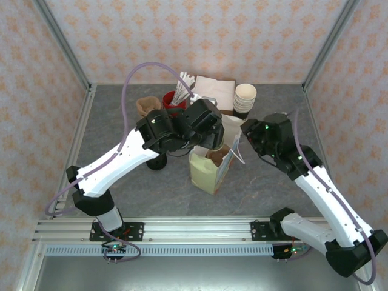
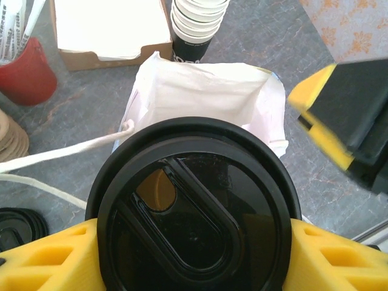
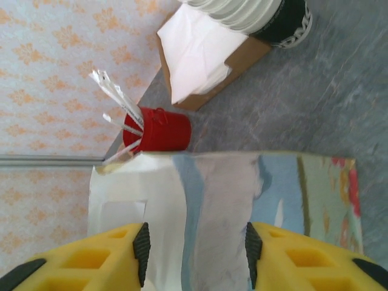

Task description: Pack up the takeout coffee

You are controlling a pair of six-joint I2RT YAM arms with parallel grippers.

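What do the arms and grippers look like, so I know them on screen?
Both the left arm and right arm have white shells with black joints, and a lilac cable loops along each. Small green lights dot them. The gripper fingers are yellow plastic with cut-out pockets and black inner pads.

The takeout coffee (image 2: 194, 206) has a glossy black lid. The left gripper (image 2: 194, 260) has bright yellow jaws, and the right gripper (image 3: 197, 260) has the same yellow with black pads (image 3: 142, 248). The paper bag (image 1: 206, 173) is pale yellow-green outside and white inside, with one face streaked blue, grey and red. Behind the bag are a red tub (image 2: 27, 73) of white sticks (image 2: 12, 18), a brown box (image 2: 91, 59) of white napkins (image 2: 103, 24), and cream-rimmed black cups (image 2: 194, 24). The counter (image 1: 273, 182) is mottled grey, and the walls (image 1: 182, 36) are peach with orange floral motifs.
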